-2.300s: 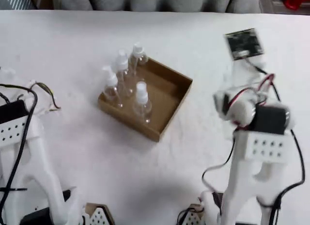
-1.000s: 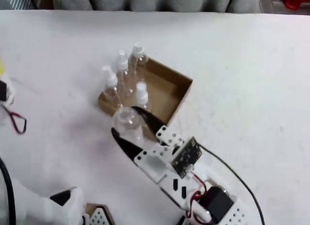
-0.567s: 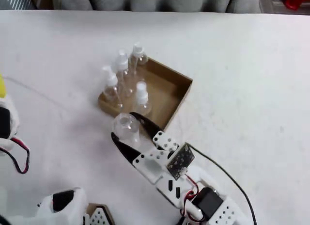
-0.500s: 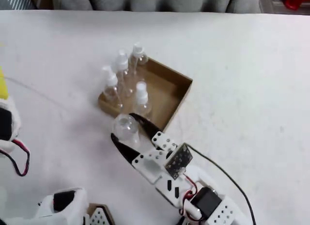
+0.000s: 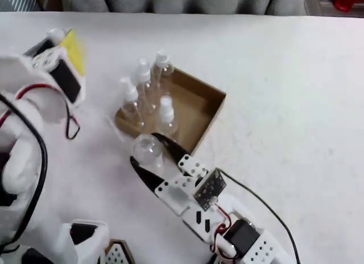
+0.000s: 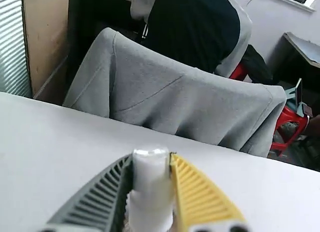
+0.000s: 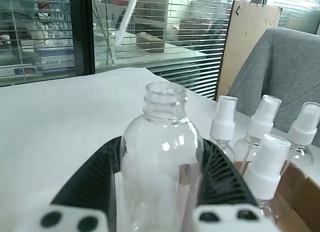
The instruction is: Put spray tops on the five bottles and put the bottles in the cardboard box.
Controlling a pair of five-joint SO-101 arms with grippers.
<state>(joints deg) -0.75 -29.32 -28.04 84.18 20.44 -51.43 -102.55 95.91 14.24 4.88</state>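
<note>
right gripper (image 5: 145,149) clamping uncapped bottle (image 7: 162,137), left gripper (image 6: 151,163) pinching white spray top (image 6: 150,192)

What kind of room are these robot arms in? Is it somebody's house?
Probably an office or a lab, not a house. Past the white table there are window blinds, a grey chair at the table's far side, and another desk beyond the glass.
</note>
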